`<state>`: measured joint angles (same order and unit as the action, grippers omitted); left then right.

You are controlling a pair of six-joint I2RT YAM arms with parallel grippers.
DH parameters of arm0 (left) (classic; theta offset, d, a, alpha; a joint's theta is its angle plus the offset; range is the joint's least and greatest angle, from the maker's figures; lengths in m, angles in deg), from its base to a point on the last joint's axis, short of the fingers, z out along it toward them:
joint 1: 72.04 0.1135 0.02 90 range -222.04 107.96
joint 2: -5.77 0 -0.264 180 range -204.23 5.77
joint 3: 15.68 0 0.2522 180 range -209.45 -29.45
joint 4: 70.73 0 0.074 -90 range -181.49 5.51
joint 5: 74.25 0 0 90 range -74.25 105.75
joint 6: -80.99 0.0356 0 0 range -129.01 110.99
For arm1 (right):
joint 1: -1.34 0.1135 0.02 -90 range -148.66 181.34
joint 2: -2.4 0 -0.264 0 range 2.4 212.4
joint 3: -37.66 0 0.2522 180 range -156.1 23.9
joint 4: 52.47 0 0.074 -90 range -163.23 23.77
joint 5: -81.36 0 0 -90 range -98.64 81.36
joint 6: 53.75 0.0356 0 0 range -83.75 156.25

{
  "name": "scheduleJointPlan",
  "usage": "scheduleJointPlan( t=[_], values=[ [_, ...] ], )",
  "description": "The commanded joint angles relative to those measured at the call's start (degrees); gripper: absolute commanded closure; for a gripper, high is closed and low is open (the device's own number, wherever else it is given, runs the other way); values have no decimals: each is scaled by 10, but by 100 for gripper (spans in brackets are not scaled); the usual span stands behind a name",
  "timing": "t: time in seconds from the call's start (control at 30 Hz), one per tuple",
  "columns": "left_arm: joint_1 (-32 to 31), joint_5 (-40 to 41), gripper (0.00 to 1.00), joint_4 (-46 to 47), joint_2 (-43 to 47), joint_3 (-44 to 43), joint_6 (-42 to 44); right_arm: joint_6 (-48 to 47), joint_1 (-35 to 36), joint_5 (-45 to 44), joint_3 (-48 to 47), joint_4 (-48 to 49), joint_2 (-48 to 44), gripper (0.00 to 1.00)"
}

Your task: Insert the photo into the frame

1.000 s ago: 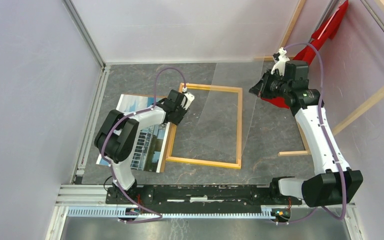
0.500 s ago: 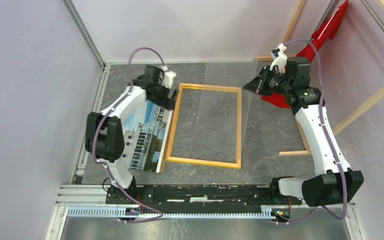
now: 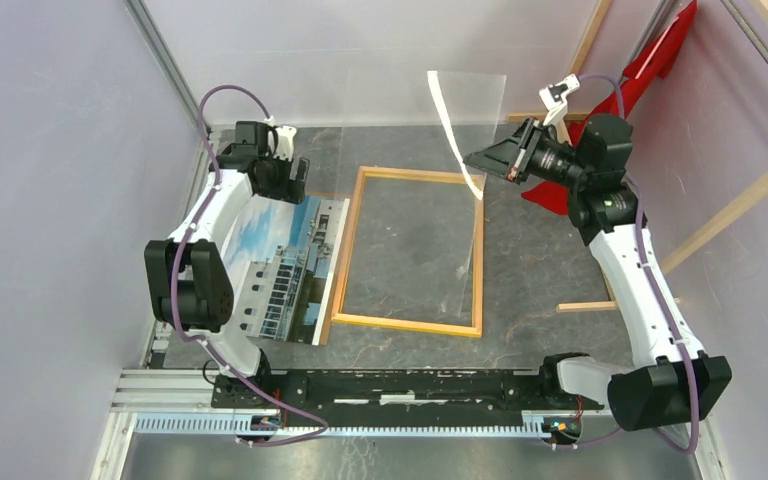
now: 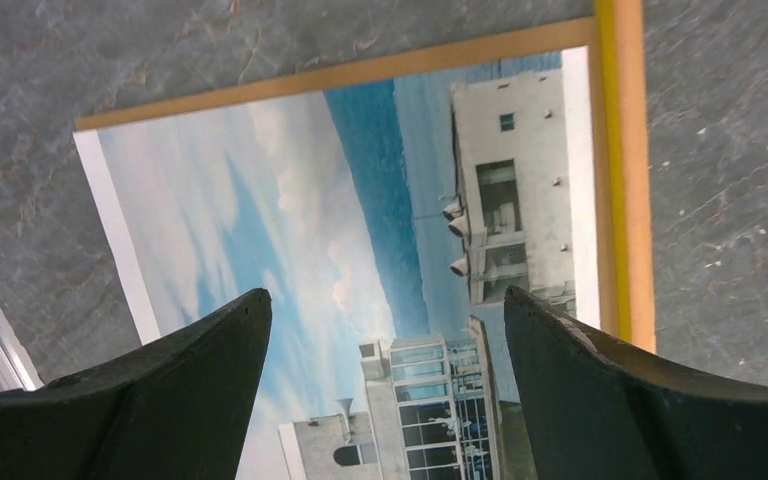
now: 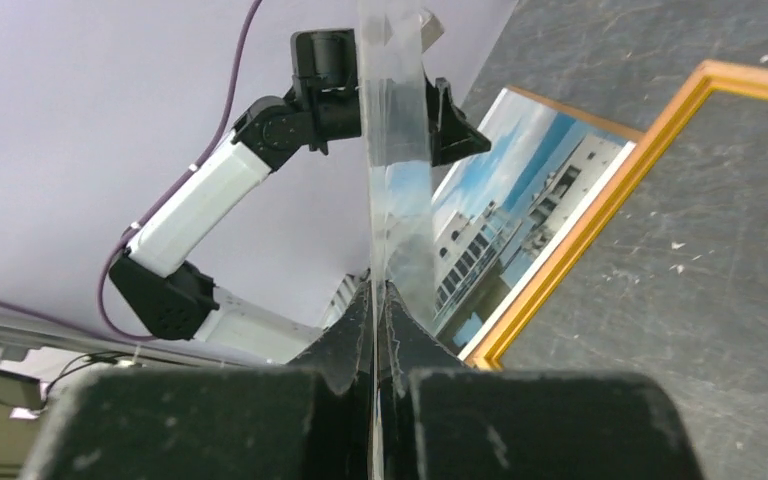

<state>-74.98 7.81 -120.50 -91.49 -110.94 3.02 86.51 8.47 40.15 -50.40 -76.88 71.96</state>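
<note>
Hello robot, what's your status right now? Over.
Left claw open, above the photo. Right claw shut on a clear sheet, held up over the frame. Photo flat beside frame, not yet in. Sheet hangs over the opening.

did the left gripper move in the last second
Yes. The left gripper has swung left and farther from the arm bases, off the frame's far-left corner, and now hangs open over the photo's far end.

Photo (image 3: 280,270) lies face-up — flat, just beside the frame (image 3: 405,324).
</note>
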Motion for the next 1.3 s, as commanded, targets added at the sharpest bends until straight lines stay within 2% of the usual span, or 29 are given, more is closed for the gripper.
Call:
scheduleJointPlan(
  t=[0.0,0.2,0.4,0.63,1.07,1.17,1.27],
  values=[
    [12,46,8,13,22,14,-11,64,0,35,74,102,-4,100],
    [18,66,8,28,31,46,-6,40,3,31,184,148,44,100],
    [18,61,8,29,28,70,5,1,9,39,232,173,114,100],
    [18,48,8,29,25,86,16,-61,9,31,231,146,154,100],
    [13,23,8,29,26,107,20,-133,9,5,150,108,271,100],
    [5,14,8,28,30,115,23,-147,9,-9,140,79,289,91],
    [-15,3,8,29,35,132,22,-155,9,-20,147,76,299,77]
  ],
)
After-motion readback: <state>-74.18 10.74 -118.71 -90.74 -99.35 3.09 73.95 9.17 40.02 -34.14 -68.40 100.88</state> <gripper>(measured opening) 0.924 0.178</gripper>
